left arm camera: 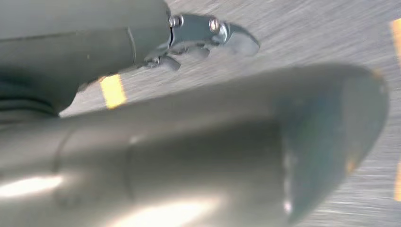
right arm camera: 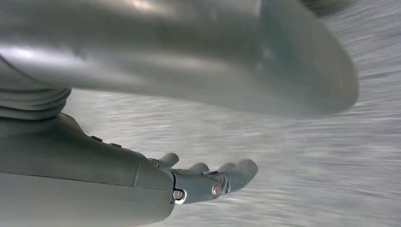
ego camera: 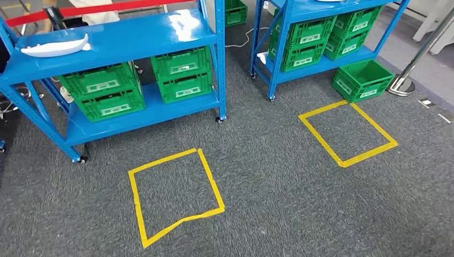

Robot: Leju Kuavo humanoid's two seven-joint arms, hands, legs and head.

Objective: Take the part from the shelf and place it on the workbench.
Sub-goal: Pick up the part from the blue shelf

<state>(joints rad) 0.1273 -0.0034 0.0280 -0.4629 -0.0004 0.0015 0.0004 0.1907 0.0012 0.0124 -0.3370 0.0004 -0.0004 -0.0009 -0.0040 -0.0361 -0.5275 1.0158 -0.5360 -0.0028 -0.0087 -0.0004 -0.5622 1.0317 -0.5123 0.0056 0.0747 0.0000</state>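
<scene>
Warehouse or workshop storeroom: blue steel shelf racks point(ego camera: 115, 40) on castors, green stacking crates point(ego camera: 101, 91), yellow floor-tape squares point(ego camera: 174, 195), grey carpet point(ego camera: 267, 187).

White labels sit on the fronts of the green crates point(ego camera: 110, 91) at eleven o'clock, their print too small to read

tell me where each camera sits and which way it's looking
Head view: high on the body, facing forward and down at two blue shelves, a white part, green crates and yellow tape squares on grey carpet.
Left wrist view: behind the left hand, looking down at carpet and yellow tape; thumb and fingers show.
Right wrist view: behind the right hand, looking down at carpet; thumb and fingers show.
Shared: all three show the carpet; head and left wrist share tape.
</scene>
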